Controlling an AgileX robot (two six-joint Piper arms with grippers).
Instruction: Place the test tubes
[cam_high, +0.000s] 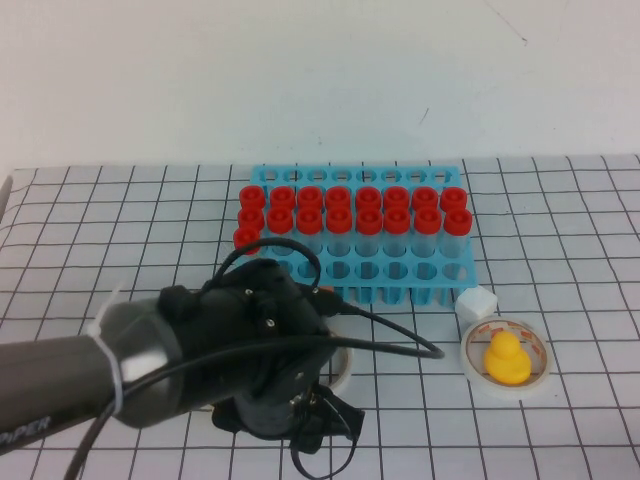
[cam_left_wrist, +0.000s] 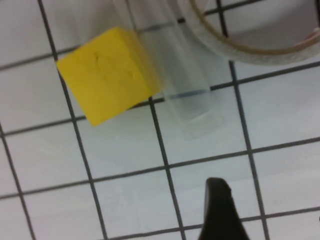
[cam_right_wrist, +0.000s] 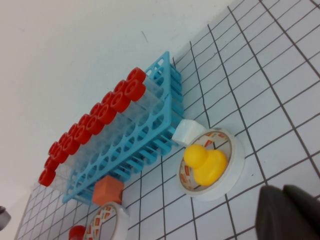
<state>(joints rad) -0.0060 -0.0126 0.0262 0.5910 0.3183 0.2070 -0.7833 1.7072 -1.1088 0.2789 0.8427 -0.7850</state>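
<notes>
Left hand (cam_high: 325, 415) is hovering low at front-left, spread open, holding nothing | clear test tube (cam_left_wrist: 187, 95) is lying on surface (cam_left_wrist: 125, 165) just beside yellow cube (cam_left_wrist: 107, 75); probably light, slippery, rolling easily, so grip mid-body | right hand (cam_right_wrist: 290, 212) is waiting closed, well apart on the right.

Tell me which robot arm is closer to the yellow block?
Left. The left end effector hangs just above the yellow block. The right end effector sits off on the side with the yellow duck, and its wrist view doesn't show the block.
</notes>
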